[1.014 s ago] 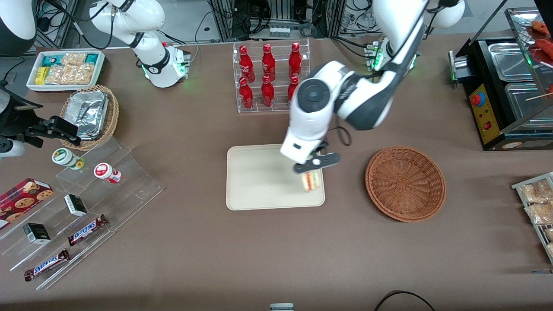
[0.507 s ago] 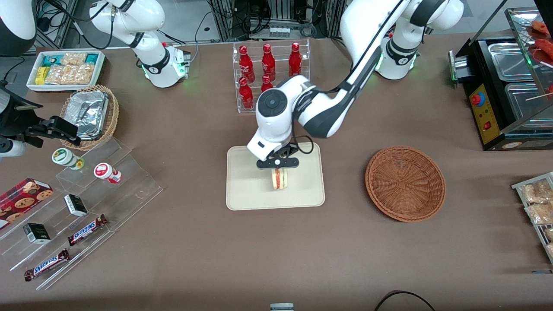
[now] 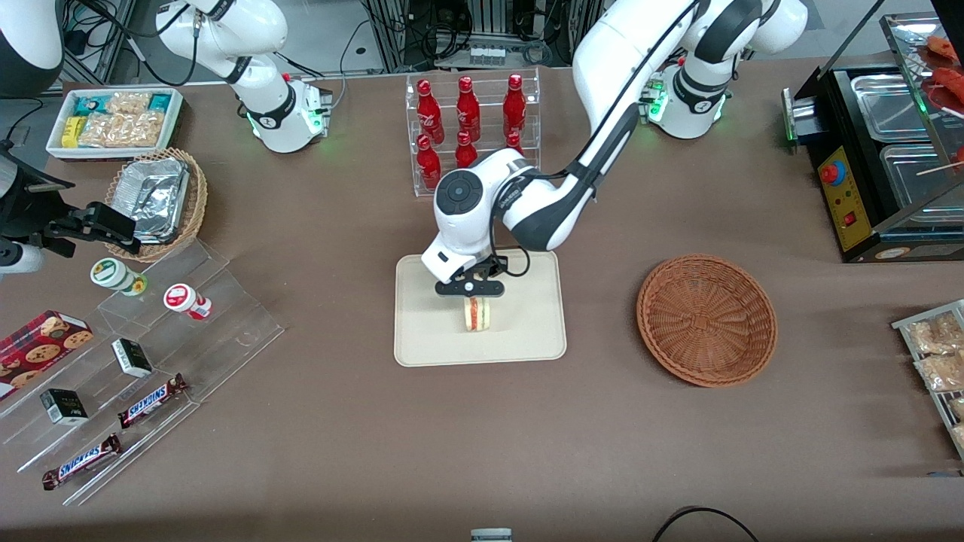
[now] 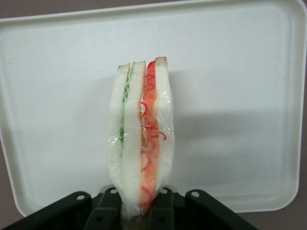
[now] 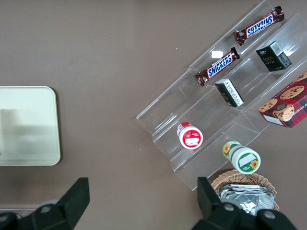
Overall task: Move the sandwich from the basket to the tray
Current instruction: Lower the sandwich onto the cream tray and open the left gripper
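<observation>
**Sandwich over mid-tray, release not yet made**

The arm has swung in from the basket end: a second ago the gripper was over the tray's rim nearest the basket, and now the gripper (image 3: pixel 472 295) hangs over the middle of the tray (image 3: pixel 422 339), a touch farther along than half a second back. The reddish-brown wicker basket (image 3: pixel 706 320) sits empty toward the working arm's end of the table.

The jaws are closed narrowly on the sandwich (image 3: pixel 477 314), pinching its lower corner between the two fingers (image 4: pixel 109 207), as the wrist view shows. The sandwich (image 4: pixel 140 139) hangs point-out over the cream tray (image 4: pixel 240 72), and whether it touches the surface yet I cannot tell.

Now the risks. Held on edge like this, the wedge will likely topple when let go; if it is dropped from height it could bounce or slide toward the low rim. The clear wrap looks slick and crinkled near the fingers, so it may cling to a pad and drag the sandwich as the jaws part.

The look of it: three slices of pale white bread, green shreds on one side, orange-red filling with red curls on the other, all under glossy film. Soft, light, easily squashed, I'd judge.
</observation>
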Available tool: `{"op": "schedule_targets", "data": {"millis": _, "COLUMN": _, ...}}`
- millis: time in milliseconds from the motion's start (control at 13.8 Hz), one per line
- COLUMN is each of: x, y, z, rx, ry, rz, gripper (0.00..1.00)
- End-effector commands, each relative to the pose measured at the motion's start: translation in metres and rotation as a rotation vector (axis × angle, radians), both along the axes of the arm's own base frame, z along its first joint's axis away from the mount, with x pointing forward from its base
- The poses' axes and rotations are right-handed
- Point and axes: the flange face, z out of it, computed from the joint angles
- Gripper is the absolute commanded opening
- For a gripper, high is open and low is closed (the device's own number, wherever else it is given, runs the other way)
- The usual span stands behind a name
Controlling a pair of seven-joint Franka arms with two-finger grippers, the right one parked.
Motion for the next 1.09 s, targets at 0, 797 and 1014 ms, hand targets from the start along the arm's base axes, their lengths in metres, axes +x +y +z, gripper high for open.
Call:
{"op": "schedule_targets", "data": {"millis": 0, "x": 0.003, "y": -0.006, "z": -0.012, "rx": 0.014, "ry": -0.018, "rz": -0.016, "gripper": 0.0}}
{"op": "schedule_targets", "data": {"millis": 797, "x": 0.006, "y": -0.006, "z": -0.019, "rx": 0.011, "ry": -0.042, "rz": -0.008, "gripper": 1.0}}
{"op": "schedule_targets", "data": {"millis": 1014, "x": 0.008, "y": -0.003, "z": 0.017, "rx": 0.006, "ry": -0.059, "rz": -0.003, "gripper": 1.0}}
